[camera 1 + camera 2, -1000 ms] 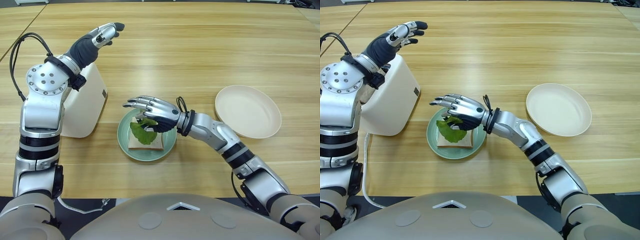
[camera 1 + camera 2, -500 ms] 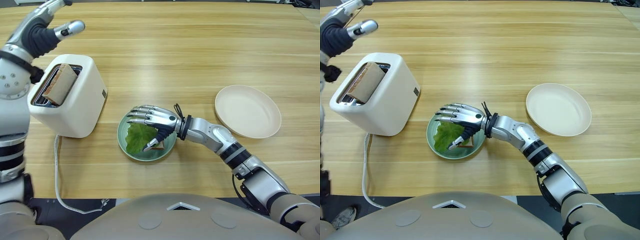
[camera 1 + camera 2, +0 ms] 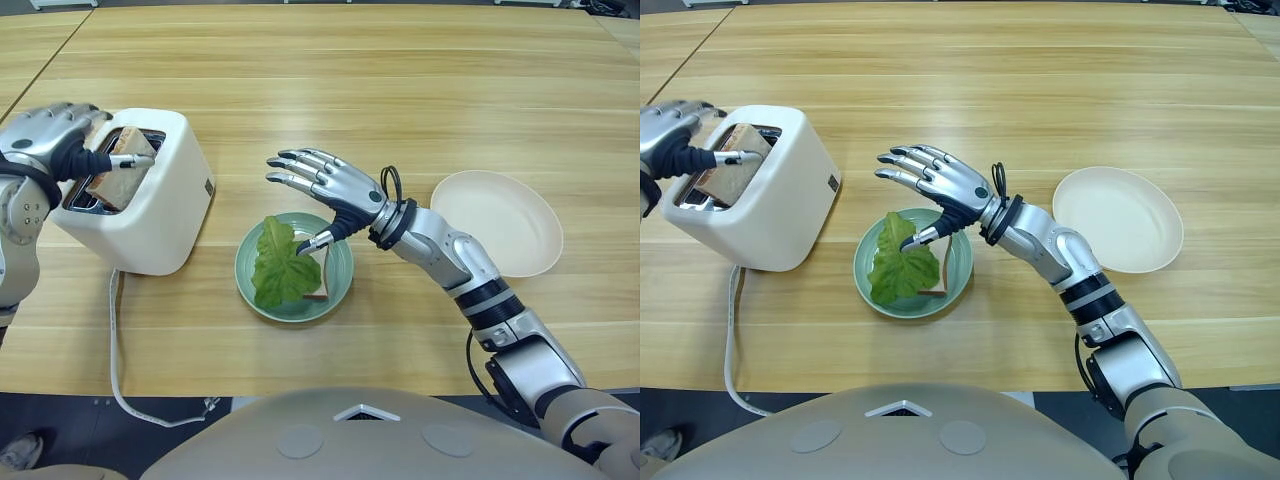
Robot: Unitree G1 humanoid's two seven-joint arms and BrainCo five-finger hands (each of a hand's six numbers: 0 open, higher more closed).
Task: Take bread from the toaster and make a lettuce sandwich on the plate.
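open around the top of the bread slice [image 3: 112, 186] that stands in the white toaster [image 3: 165, 215] slot, the left hand [image 3: 48, 135] sits at far left. just right of the toaster, a green plate [image 3: 341, 268] holds a second slice [image 3: 318, 287] with a lettuce leaf [image 3: 280, 268] on it. the right hand [image 3: 338, 186] hovers above, fingers spread, empty. a cream plate [image 3: 500, 225] lies further right.
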